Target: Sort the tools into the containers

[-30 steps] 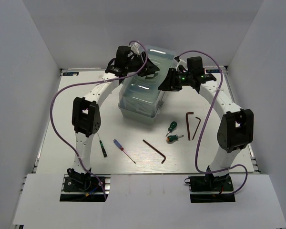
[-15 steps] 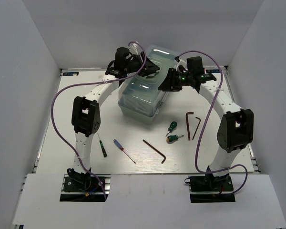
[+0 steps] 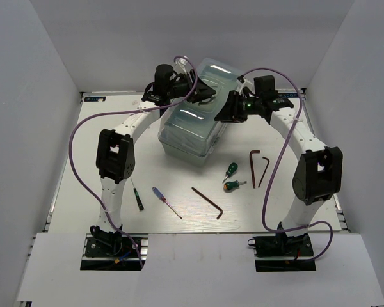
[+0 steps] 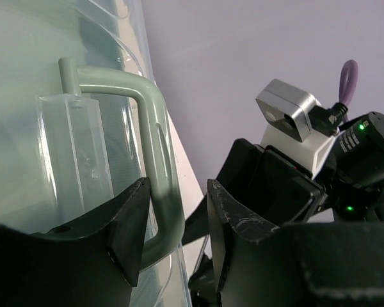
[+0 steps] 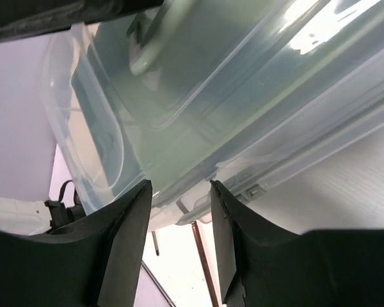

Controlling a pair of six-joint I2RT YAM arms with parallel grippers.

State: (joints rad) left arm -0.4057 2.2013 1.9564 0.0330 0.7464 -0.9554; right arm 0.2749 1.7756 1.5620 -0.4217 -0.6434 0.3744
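The mint-green toolbox [image 3: 191, 125] with its translucent lid [image 5: 198, 96] stands tilted at the back centre. My left gripper [image 4: 178, 192] is open, its fingers on either side of the box's green carrying handle [image 4: 155, 128]; the handle rests against the left finger and clear of the right one. My right gripper [image 5: 179, 192] is open at the box's right side, with a latch on the lid's edge [image 5: 198, 208] between its jaws. On the table lie a black-handled screwdriver [image 3: 137, 197], a blue-handled screwdriver [image 3: 165, 201], two stubby green screwdrivers [image 3: 230, 169] [image 3: 233, 185] and three brown hex keys [image 3: 208, 201] [image 3: 255, 167] [image 3: 265, 169].
White walls close in the table [image 3: 83, 166] on the left, right and back. Purple cables [image 3: 77, 160] loop from both arms. The two grippers are close together over the toolbox.
The toolbox has tipped and shifted slightly, its far end up and to the right. Both grippers moved a little with it, and the right jaws widened slightly.
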